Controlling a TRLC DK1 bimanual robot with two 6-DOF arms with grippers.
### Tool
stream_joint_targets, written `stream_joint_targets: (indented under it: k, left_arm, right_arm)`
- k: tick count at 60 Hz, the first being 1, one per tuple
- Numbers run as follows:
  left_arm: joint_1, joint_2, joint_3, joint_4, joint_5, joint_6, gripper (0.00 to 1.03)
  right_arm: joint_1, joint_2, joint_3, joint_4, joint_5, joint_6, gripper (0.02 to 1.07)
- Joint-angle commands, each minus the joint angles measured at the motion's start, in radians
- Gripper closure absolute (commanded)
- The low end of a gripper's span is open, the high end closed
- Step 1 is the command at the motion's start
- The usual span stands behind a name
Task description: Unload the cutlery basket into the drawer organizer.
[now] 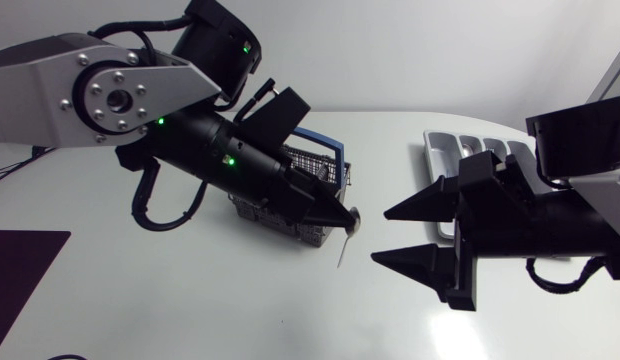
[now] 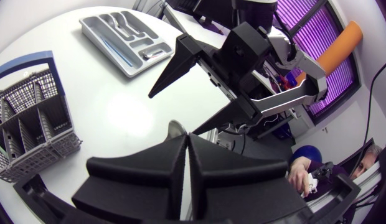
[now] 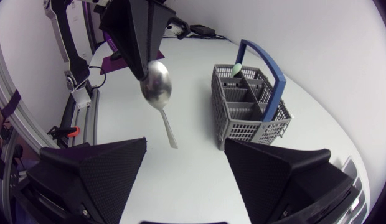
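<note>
White counter (image 1: 190, 310) seen from above and from both wrists. The left arm (image 1: 120, 95) comes in from the counter's left edge and reaches past the cutlery basket (image 1: 325, 160). The left jaws are closed on the bowl of a metal spoon (image 1: 345, 235), the two wedge fingers (image 2: 149, 168) pressed nearly together, with only the bowl's rim showing past their tips in the left wrist view. In the right wrist view the spoon (image 3: 157, 87) hangs bowl uppermost from these jaws, with its handle slanting down toward the counter; whether the handle's end touches the surface cannot be told. The spoon is outside the basket, just beside its right side, between the basket and the right jaws. The right arm (image 1: 580, 220) enters from the counter's right edge; the right jaws stand wide open and hold nothing, their fingertips (image 1: 390, 213) turned toward the spoon and apart from it. The cutlery basket (image 3: 249, 115), grey mesh with a blue handle, stands upright near the middle of the counter toward its far edge; one pale green piece (image 3: 236, 68) stands in a far compartment. The drawer organizer (image 2: 124, 37), a grey tray, lies toward the far right corner, well apart from the basket, with silver cutlery in some of its compartments. A dark mat (image 1: 20, 265) lies at the counter's left edge.
</note>
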Motion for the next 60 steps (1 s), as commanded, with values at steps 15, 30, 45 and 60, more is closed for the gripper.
stream_joint_targets:
  k: [15,30,45,60]
  left_arm:
    - [0.005,-0.019,0.054,-0.046,0.078,0.012,1.00]
    - [0.008,-0.024,0.062,-0.046,0.112,-0.011,1.00]
    - [0.025,-0.028,0.066,-0.045,0.138,-0.026,1.00]
    - [0.030,-0.028,0.065,-0.043,0.152,-0.031,1.00]
  right_arm:
    - [0.119,-0.031,-0.036,0.057,0.029,0.000,0.45]
    - [0.173,-0.028,-0.047,0.113,0.067,0.045,0.67]
    - [0.205,-0.019,-0.047,0.119,0.084,0.066,0.86]
    - [0.223,-0.006,-0.050,0.133,0.084,0.089,0.94]
